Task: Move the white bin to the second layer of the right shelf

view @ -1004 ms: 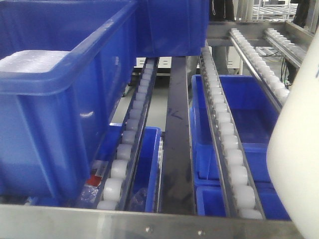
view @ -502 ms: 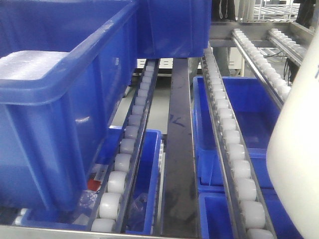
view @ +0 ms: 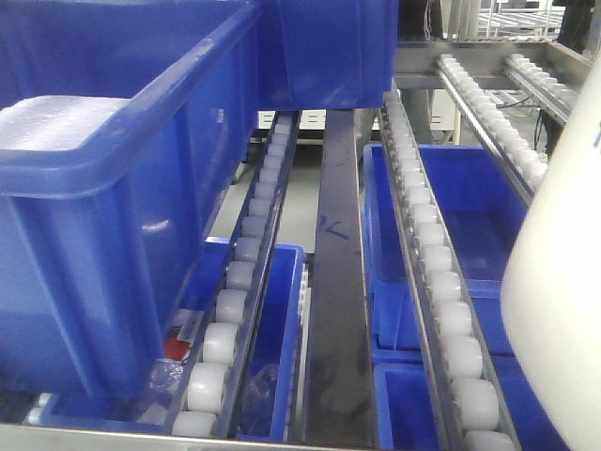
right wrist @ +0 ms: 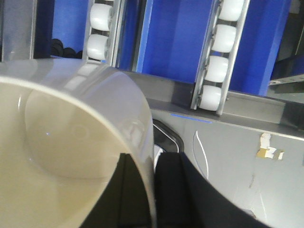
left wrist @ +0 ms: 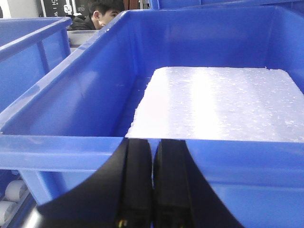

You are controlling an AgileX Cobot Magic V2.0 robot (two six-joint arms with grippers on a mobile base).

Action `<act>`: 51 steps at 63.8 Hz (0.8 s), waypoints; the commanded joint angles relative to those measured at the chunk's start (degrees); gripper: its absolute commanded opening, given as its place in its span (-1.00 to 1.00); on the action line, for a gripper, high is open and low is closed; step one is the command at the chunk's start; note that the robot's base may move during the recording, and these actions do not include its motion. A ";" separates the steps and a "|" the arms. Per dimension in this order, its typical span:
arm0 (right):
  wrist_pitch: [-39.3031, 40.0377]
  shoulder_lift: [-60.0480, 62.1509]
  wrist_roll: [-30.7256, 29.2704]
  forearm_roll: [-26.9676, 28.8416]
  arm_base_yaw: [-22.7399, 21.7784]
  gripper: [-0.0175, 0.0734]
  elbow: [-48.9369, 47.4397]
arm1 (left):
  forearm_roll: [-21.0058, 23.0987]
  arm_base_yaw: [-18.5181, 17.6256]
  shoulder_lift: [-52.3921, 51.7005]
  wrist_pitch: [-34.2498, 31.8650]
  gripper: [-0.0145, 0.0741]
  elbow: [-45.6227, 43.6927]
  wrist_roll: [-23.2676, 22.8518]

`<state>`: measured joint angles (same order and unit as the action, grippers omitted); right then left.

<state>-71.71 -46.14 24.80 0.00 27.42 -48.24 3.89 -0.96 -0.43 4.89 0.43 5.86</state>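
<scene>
A big blue crate [view: 113, 188] with a white foam slab [left wrist: 213, 104] inside fills the left of the front view. It seems to rest on the rack's roller rails [view: 439, 282], which run straight away from the robot, and more blue crates [view: 470, 207] sit on the level beneath. The white bin [view: 563, 282] hangs at the far right edge of that view, off the rails and by their near end, with only its smooth side showing. In the right wrist view the right arm's fingers [right wrist: 173, 194] pinch the bin's rim wall, one inside the mouth and one outside. The rack's steel front beam [right wrist: 237, 142] and the rail ends lie just ahead and above. With the bin in the right arm, the coming move likely turns on lifting it over that beam and setting it down along the rails' length. Which rail pair is the second layer I cannot say for sure. The left arm's fingers [left wrist: 137, 190] are pressed together on nothing, close before the crate's near wall.
</scene>
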 commanded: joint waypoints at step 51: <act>-4.10 8.65 4.50 -7.42 -0.31 -0.49 -2.08 | 0.35 -0.21 -0.87 -4.89 -0.48 2.11 -0.15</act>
<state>-71.71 -40.05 26.39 -3.45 27.42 -48.24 3.89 -0.96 -0.43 4.89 0.43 5.86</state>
